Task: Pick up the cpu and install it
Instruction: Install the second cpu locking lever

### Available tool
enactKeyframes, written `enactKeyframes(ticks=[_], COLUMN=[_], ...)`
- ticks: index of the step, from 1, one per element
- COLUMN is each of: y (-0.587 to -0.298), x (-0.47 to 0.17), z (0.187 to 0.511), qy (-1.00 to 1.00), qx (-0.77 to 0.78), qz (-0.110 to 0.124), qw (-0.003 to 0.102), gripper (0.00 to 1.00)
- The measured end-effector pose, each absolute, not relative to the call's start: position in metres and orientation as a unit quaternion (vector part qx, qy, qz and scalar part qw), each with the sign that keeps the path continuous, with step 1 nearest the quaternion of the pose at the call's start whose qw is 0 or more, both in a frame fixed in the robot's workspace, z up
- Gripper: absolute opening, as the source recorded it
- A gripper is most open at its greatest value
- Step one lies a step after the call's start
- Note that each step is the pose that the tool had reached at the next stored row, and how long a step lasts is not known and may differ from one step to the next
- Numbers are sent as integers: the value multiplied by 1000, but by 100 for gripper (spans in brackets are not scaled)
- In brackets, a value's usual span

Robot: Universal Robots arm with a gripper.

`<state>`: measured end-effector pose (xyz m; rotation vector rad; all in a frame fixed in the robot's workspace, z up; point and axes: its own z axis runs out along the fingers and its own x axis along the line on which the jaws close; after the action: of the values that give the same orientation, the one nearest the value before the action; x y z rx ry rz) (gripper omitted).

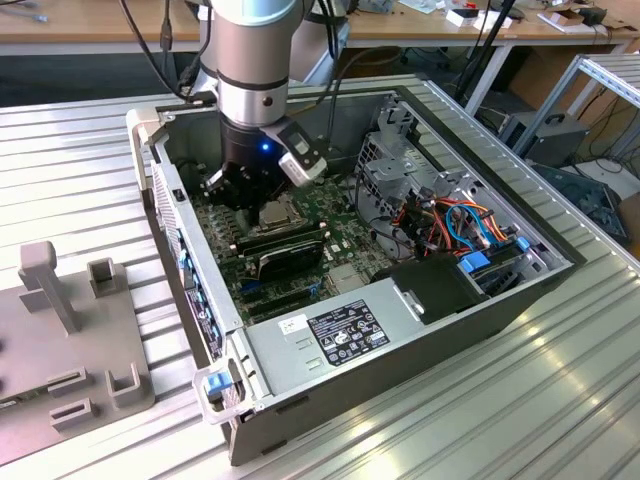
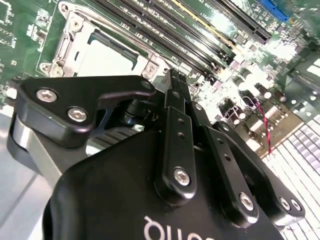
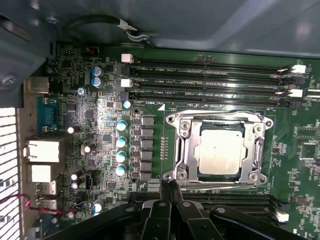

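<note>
The gripper's [image 3: 169, 187] two thin black fingers [image 3: 172, 192] are pressed together, tip to tip, with nothing between them. In the first wrist view the joined tips sit just at the edge of the metal socket frame [image 3: 186, 150], by one of its corners, beside the lever wire that runs along that edge. In the second wrist view the same fingers [image 2: 176, 100] point down toward the green board [image 2: 30, 30], next to the frame's [image 2: 67, 42] corner.

The cpu [image 3: 221, 151] lies flat inside the socket frame, its dull silver top showing through the frame's square opening, with the frame closed over its edges. In the second wrist view part of its pale top [image 2: 102, 60] shows beyond the gripper's black body. In the exterior view the cpu [image 1: 277, 212] sits on the board just below the gripper [image 1: 240, 190], near the middle of the board.

Along one side of the frame run four long black memory slots [image 3: 210, 80] with white clips at their ends. On the other side stand rows of small round capacitors [image 3: 121, 141] and square grey blocks.

The board lies in the bottom of an open computer case [image 1: 330, 340], which rests on a ribbed metal table [image 1: 500, 420]. Toward the exterior view's right the case holds a metal drive cage [image 1: 395, 165] and a bundle of orange and blue cables [image 1: 470, 225]. A grey fixture plate [image 1: 70, 340] sits on the table at the exterior view's left.
</note>
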<state>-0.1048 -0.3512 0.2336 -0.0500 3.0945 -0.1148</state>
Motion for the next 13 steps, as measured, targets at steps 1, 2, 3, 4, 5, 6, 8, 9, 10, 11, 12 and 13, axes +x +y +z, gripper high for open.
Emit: enactKeyframes(ticks=[1, 2, 3, 4, 5, 6, 8, 9, 10, 11, 12, 13], y=[-351, -351, -351, -351, -351, -351, -351, -351, -351, -351, -351, -351], x=[-105, -105, -105, -105, -104, -102, -96, -93, -89, -87, -83, -80], z=[236, 238, 239, 239, 239, 239, 239, 239, 239, 239, 239, 239], qy=[999, 999, 999, 999, 999, 999, 999, 999, 999, 999, 999, 999], qx=[-16, -16, -16, -16, -16, -16, -16, -16, -16, -16, -16, -16], qz=[-37, -37, -37, -37, -37, -37, -37, -37, -37, -37, -37, -37], qw=[22, 22, 22, 22, 22, 22, 22, 22, 22, 22, 22, 22], gripper=[11, 11, 11, 11, 11, 11, 11, 11, 11, 11, 11, 11])
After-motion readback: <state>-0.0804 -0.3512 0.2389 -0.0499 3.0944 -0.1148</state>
